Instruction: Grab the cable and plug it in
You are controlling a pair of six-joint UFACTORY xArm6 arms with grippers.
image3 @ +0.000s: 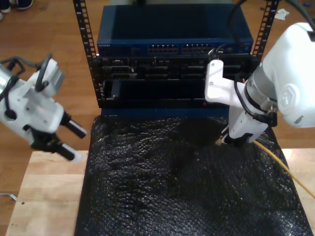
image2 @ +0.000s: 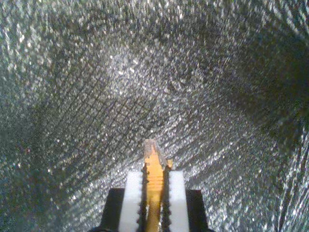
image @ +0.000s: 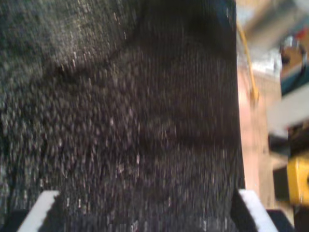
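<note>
My second gripper is shut on the yellow-orange cable just behind its clear plug, which sticks out past the white pads over the black mat. In the exterior view this gripper hovers low over the mat's far edge at the exterior view's right. The cable trails from it toward the near right. My first gripper is open with nothing between its fingers. In the exterior view it hangs at the mat's left edge.
A black textured mat covers a wooden table. Behind the mat stands a rack with a blue network switch showing rows of ports, and dark units below it. A blurred yellow object lies beyond the mat's edge.
</note>
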